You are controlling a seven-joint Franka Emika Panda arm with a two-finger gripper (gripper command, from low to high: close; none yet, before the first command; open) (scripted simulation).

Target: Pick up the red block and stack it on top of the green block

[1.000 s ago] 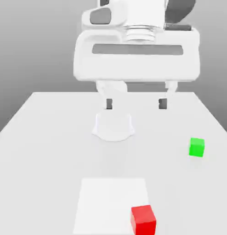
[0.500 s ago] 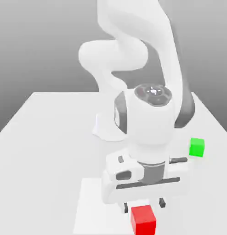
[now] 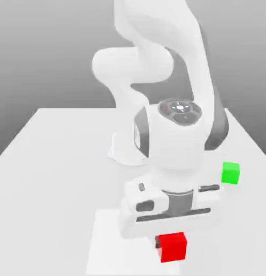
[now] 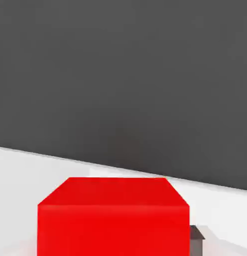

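Two blocks matter here. Your gripper (image 3: 170, 241) sits low over the red block (image 3: 173, 247) near the table's (image 3: 54, 178) front edge; it looks clamped on it, though I cannot tell for sure. Next, lift and carry to the green block (image 3: 230, 173), well apart. No containers.

The arm rises from its base, bends over, and points its wrist straight down above the red block (image 3: 173, 248). The gripper (image 3: 172, 243) sits directly over this block, its body level. A dark fingertip (image 3: 157, 243) lies against the block's side toward the exterior view's left.
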